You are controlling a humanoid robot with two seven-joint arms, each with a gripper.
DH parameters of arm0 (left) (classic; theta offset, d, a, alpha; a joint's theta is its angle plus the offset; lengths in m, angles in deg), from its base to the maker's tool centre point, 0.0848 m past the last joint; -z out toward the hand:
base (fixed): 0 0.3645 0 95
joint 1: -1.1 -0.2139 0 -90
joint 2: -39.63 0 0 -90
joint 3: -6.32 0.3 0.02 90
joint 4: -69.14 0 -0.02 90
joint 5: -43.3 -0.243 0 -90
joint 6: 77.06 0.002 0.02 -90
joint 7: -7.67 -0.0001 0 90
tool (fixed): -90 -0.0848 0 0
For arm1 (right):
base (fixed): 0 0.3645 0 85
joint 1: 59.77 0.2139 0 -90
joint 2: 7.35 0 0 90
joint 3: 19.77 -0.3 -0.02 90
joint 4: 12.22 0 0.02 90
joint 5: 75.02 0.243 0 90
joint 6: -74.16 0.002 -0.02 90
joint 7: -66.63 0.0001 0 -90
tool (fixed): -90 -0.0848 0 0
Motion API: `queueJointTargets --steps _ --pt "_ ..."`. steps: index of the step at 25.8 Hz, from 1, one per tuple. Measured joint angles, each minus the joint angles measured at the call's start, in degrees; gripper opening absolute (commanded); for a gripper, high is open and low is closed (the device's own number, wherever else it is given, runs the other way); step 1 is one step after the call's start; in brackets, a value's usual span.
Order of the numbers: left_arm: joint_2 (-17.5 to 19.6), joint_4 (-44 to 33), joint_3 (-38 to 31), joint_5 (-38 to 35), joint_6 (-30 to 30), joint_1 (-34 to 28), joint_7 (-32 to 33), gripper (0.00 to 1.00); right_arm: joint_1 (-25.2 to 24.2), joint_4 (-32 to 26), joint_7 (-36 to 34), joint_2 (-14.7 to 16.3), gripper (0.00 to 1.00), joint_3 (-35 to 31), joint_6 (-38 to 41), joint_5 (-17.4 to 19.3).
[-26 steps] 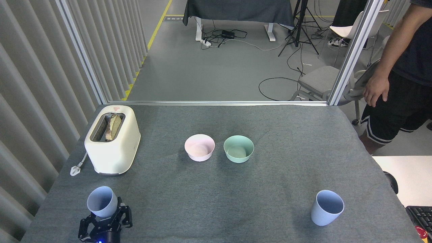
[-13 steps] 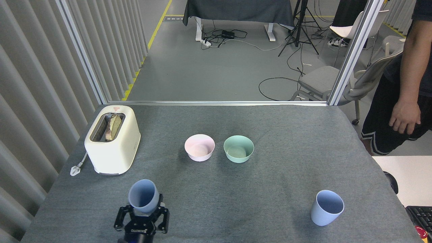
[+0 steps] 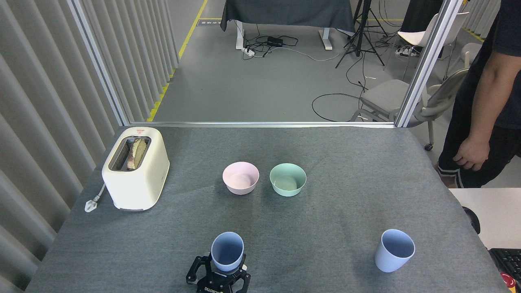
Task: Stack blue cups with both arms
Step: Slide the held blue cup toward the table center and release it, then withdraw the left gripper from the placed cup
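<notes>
One blue cup [image 3: 227, 251] is held upright, mouth up, by my left gripper [image 3: 220, 273], whose black fingers are shut around its lower half near the table's front edge, a little left of centre. The other blue cup [image 3: 393, 250] stands by itself on the grey table cloth at the front right, leaning slightly in this view. The cup hides little of the left gripper's palm. My right gripper is out of view.
A pink bowl [image 3: 240, 177] and a mint-green bowl [image 3: 287, 179] sit side by side mid-table. A cream toaster [image 3: 135, 168] with bread stands at the left, its plug [image 3: 92, 202] beside it. A person [image 3: 484, 114] stands past the table's right edge.
My left gripper has carried its blue cup rightward along the front edge, from the far left to near the centre. The person at the right has shifted and lowered a hand.
</notes>
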Motion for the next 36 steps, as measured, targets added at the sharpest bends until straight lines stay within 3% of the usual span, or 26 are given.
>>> queueJointTargets --steps 9,13,15,17,28,36 --pt "-2.8 2.4 0.1 0.3 -1.3 0.6 0.1 0.61 0.0 0.1 0.2 0.0 1.00 0.0 0.0 0.2" --pt "-3.2 3.1 0.0 0.3 -1.3 0.6 0.1 0.69 0.0 0.1 0.2 0.0 1.00 0.0 0.0 0.3" --pt "-3.2 3.5 -0.1 0.3 -1.3 0.6 0.1 0.79 0.0 0.2 0.1 0.0 1.00 0.1 0.0 0.3" --pt "-3.2 4.0 -0.2 0.3 -1.2 0.7 -0.3 1.00 0.0 0.2 0.1 0.0 1.00 0.1 0.0 0.3" --pt "-2.6 2.8 -0.5 3.1 -1.2 -1.8 0.0 1.00 0.0 0.5 0.0 0.0 1.00 1.3 -0.6 0.3" --pt "-1.2 -6.9 -2.6 3.4 -1.2 -11.6 -0.1 1.00 0.0 0.5 0.0 0.0 1.00 1.3 -0.7 0.3"
